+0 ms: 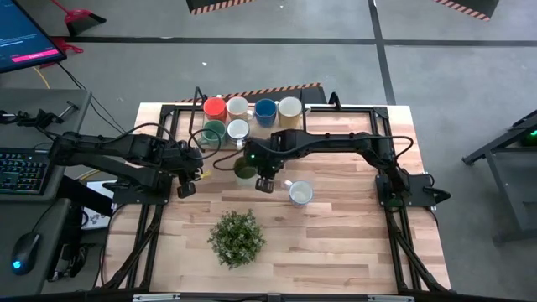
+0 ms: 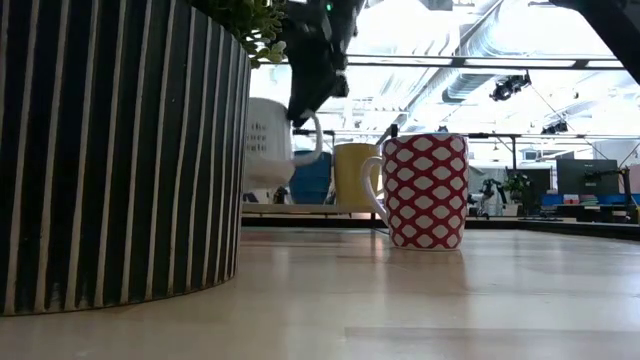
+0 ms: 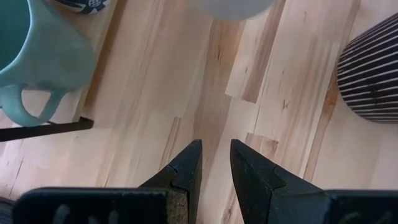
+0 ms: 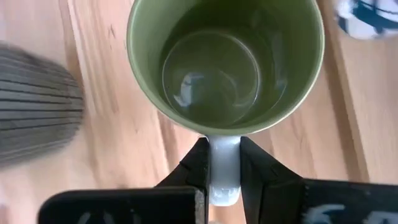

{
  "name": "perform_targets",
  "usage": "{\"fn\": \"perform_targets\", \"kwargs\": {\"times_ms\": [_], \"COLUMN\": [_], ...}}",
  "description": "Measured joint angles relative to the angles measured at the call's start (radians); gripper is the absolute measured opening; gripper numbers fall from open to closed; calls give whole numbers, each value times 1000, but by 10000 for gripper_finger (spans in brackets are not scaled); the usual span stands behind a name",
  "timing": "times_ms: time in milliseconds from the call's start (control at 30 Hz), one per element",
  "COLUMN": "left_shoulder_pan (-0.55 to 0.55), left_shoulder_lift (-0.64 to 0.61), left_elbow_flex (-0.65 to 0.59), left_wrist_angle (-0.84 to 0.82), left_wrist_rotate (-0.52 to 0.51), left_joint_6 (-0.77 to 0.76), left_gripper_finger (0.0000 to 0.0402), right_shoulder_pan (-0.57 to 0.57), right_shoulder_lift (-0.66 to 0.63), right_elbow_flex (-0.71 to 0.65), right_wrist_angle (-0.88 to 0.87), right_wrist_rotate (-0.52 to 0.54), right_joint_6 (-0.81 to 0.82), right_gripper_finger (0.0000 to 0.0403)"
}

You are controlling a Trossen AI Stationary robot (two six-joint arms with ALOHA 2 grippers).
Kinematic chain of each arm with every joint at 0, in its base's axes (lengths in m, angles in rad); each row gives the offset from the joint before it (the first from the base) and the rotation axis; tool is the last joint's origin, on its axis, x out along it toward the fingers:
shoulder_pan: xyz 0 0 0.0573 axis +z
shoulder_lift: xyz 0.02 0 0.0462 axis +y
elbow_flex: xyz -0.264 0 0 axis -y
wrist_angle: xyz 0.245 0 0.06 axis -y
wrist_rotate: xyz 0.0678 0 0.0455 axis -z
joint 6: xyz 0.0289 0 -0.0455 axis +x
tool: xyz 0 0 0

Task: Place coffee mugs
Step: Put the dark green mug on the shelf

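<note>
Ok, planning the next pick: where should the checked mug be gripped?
By its handle, from above: the checked mug stands upright and the loop juts sideways, clear of other things. The right pincer grips the olive mug that way.

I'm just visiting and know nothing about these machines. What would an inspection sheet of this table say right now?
Surface: light wooden table, bare near the front except for the plant.
Job's things: six mugs grouped at the back; olive-green mug lifted by its handle; red-and-white patterned mug standing alone.
Clutter: potted plant in a striped pot.
Grippers: right gripper shut on the olive-green mug's handle; left gripper slightly open, empty, over bare wood.
Cables: dark leads along both arms.
Surroundings: keyboard, mouse and a monitor on the left.
</note>
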Motion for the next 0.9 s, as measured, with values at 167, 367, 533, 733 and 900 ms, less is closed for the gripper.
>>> {"fn": "perform_targets", "kwargs": {"times_ms": [167, 367, 533, 733, 900], "left_shoulder_pan": [0, 0, 0, 1, 1], "left_shoulder_lift": [0, 0, 0, 0, 0], "left_elbow_flex": [0, 0, 0, 0, 0], "left_wrist_angle": [-28, -38, -37, -37, -35], "left_wrist_rotate": [0, 0, 0, -30, -61], "left_joint_6": [0, 0, 0, 6, 7], "left_gripper_finger": [74, 74, 74, 74, 74], "right_shoulder_pan": [19, 46, 42, 1, -24], "right_shoulder_lift": [-3, -3, -3, 21, 52], "right_elbow_flex": [66, 74, 74, 72, 73], "right_wrist_angle": [-93, -161, -201, -255, -207], "right_wrist_rotate": [40, 144, 312, 374, 379], "right_joint_6": [234, 566, 786, 892, 892], "right_gripper_finger": [23, 23, 23, 23, 23]}}
